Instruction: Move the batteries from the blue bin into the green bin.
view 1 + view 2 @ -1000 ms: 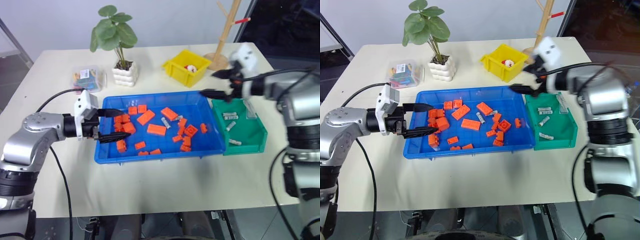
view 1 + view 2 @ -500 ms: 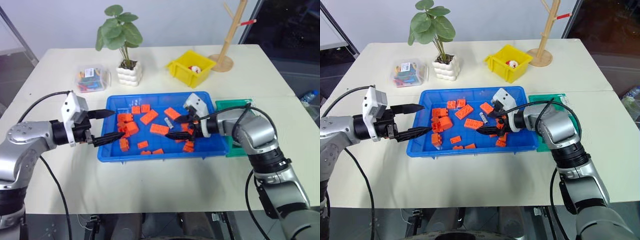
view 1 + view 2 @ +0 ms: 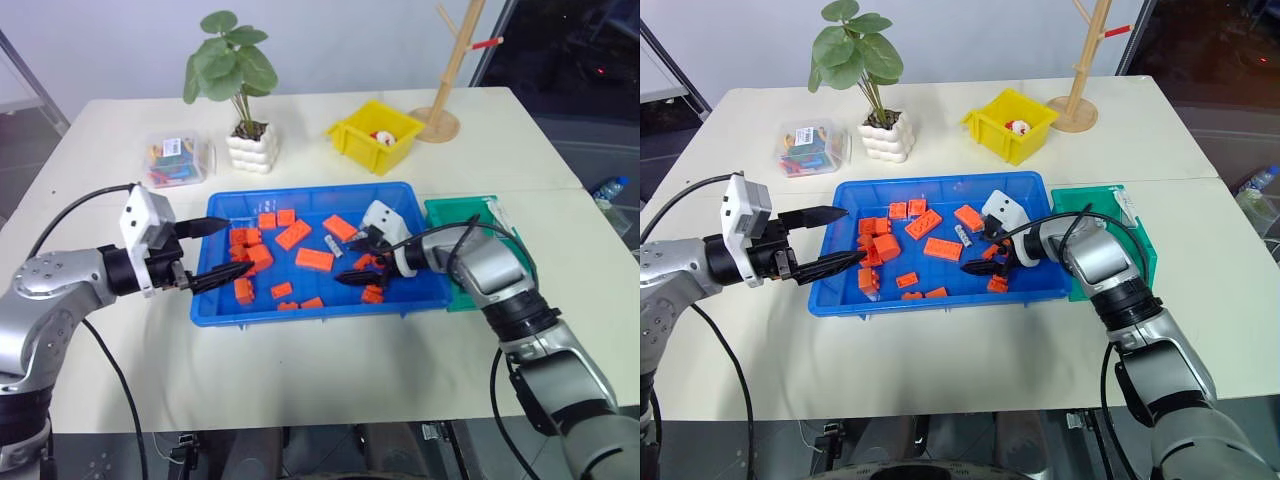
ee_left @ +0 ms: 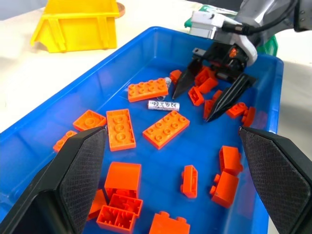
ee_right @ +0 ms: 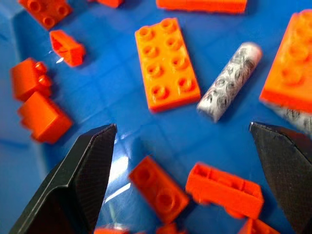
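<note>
The blue bin point(image 3: 300, 190) lies mid-table, strewn with orange bricks point(image 3: 313, 260). A silver battery point(image 4: 164, 105) lies among them near the bin's middle, also seen as battery point(image 5: 229, 82) close ahead of my right gripper; a second battery point(image 5: 292, 114) shows beside it, partly hidden by a brick. My right gripper point(image 3: 350, 264) is open, low inside the bin's right half, nothing between its fingers. My left gripper point(image 3: 244, 245) stands open over the bin's left end, empty. The green bin point(image 3: 462, 212) sits against the blue bin's right side, partly hidden by my right arm.
A yellow bin point(image 3: 375, 133), a potted plant point(image 3: 248, 140), a clear box of coloured bits point(image 3: 176, 158) and a wooden stand point(image 3: 447, 100) line the far side. A bottle point(image 3: 607, 188) stands off the table's right edge.
My right gripper came down and leftward from above the green bin into the blue bin, staying open. The left gripper has barely moved. The camera view has barely shifted.
</note>
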You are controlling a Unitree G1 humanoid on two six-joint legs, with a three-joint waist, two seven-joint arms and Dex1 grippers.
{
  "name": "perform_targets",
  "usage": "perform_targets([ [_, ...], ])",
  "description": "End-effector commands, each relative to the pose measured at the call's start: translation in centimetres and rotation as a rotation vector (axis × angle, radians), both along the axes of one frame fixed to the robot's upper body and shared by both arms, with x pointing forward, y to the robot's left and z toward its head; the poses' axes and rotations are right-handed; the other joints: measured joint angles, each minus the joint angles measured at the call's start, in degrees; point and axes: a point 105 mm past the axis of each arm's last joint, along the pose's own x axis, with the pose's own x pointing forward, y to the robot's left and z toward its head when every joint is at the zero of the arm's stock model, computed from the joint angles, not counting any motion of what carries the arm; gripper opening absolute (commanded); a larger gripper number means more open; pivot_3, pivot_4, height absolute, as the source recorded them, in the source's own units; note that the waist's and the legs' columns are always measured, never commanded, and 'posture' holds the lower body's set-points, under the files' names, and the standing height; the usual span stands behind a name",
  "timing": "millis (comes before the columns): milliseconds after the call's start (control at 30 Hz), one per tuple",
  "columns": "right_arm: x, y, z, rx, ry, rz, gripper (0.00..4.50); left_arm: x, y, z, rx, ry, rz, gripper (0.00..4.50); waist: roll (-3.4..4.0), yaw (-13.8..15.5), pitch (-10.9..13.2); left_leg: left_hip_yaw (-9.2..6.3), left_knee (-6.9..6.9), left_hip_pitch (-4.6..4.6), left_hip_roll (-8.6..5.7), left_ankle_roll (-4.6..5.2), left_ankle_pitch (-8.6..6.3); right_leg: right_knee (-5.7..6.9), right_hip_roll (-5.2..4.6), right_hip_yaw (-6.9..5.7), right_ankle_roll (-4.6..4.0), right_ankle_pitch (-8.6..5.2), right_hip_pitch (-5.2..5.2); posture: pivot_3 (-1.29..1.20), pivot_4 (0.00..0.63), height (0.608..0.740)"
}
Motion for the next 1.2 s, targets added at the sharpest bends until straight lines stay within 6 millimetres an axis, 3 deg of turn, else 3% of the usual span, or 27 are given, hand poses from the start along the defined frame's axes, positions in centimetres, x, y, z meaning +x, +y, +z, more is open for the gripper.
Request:
perform_targets([
  [33, 0.8, 0.7, 0.0, -0.022, -0.038, 0.005, 4.47, -0.1, 0.0, 1.3, -0.010, -0.057, 0.006, 4.50, -0.01, 0.0, 0.0, 0.00, 0.00, 0.00, 0.00, 0.00, 0.00, -0.01, 0.00, 0.00, 0.00, 0.00, 0.00, 0.00, 0.150, 0.740],
  [333, 1.6, 1.6, -0.5, -0.059, -0.080, 0.015, 4.47, -0.1, -0.3, 1.2, -0.022, -0.058, 0.010, 4.50, -0.01, 0.0, 0.0, -0.01, 0.00, 0.02, 0.00, 0.00, 0.00, 0.01, 0.01, 0.00, -0.01, 0.01, 0.01, 0.00, 0.150, 0.740],
  [433, 1.6, 1.7, -0.6, -0.072, -0.089, 0.029, 3.66, -0.1, -0.3, 1.2, -0.027, -0.062, 0.013, 4.50, -0.02, 0.0, 0.0, -0.01, 0.00, 0.02, 0.00, 0.00, 0.00, 0.01, 0.02, 0.00, -0.01, 0.01, 0.01, 0.00, 0.150, 0.740],
  [667, 1.8, 1.5, -0.3, -0.067, -0.104, 0.020, 0.25, -0.2, -0.2, 1.2, -0.028, -0.061, 0.018, 4.50, -0.06, 0.0, -0.1, -0.01, 0.00, 0.04, 0.01, 0.00, 0.00, 0.01, 0.03, 0.00, -0.01, 0.01, 0.03, 0.00, 0.150, 0.740],
  [1100, 1.8, 1.8, -0.3, -0.072, -0.113, 0.030, 0.25, -0.1, -0.3, 1.3, -0.027, -0.060, 0.009, 4.50, -0.07, 0.0, -0.1, -0.01, 0.00, 0.04, 0.01, 0.00, 0.00, 0.01, 0.03, 0.00, -0.01, 0.01, 0.04, 0.00, 0.150, 0.740],
  [1200, 2.1, 2.0, 0.6, -0.060, -0.135, 0.029, 0.25, -0.4, -0.4, 1.2, -0.025, -0.048, -0.013, 4.50, -0.06, 0.0, -0.1, -0.01, -0.01, 0.05, 0.01, 0.00, 0.00, 0.01, 0.03, 0.01, -0.01, 0.01, 0.04, 0.00, 0.150, 0.740],
])
